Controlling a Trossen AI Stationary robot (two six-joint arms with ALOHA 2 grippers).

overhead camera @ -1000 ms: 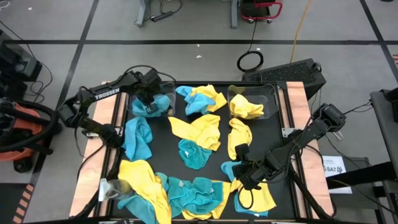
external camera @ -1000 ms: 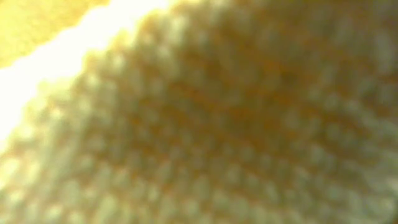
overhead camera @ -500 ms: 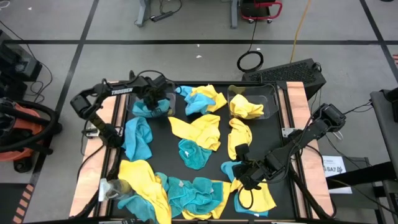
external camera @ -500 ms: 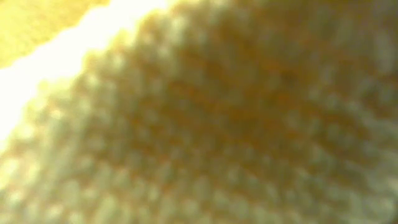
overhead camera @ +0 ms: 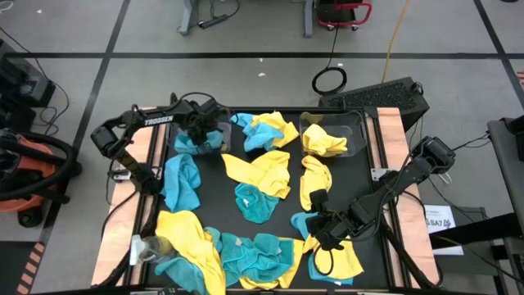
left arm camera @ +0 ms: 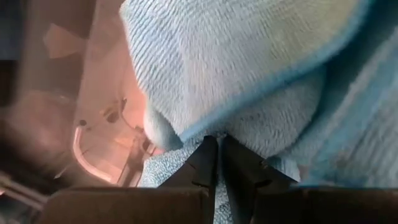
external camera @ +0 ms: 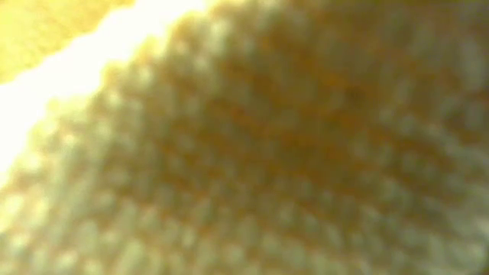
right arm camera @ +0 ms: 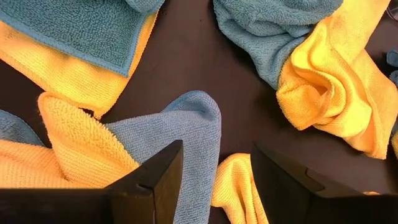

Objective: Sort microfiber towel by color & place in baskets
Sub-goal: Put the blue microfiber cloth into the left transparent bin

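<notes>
left gripper [overhead camera: 199, 131] sits at the left basket [overhead camera: 173, 129], jaws nearly closed. in the left wrist view the two fingers [left arm camera: 205, 163] are almost touching, and the teal towel [left arm camera: 249, 74] bulges right in front of the tips and around them. can't tell whether a thin fold is pinched between them or they've just let go; looks like the towel rests in the basket with clear plastic wall just beside it. judgement: this is the drop-off end of a teal placement, so the relation that matters is towel directly ahead of the tips, inside the bin, no gap to close.

left arm pose: elbow folded out past the table's left edge, forearm running across toward the basket, wrist pitched down into it.

right gripper [overhead camera: 321, 232] hovers low over the near-right pile, jaws apart at a medium width, nothing between them. right wrist view: a teal flap [right arm camera: 186, 134] lies just ahead and between the fingers, overlapping a yellow towel [right arm camera: 74, 149] on one side; another yellow one [right arm camera: 329, 81] lies further ahead and off to the other side. the flap's long axis runs roughly along the approach direction, so a straight descent would likely catch its edge.

right arm: stretched diagonally in from the right table edge, wrist angled down.

right basket [overhead camera: 354, 124] holds yellow cloth, well beyond the right gripper. low view is blocked by yellow fabric, no use.
</notes>
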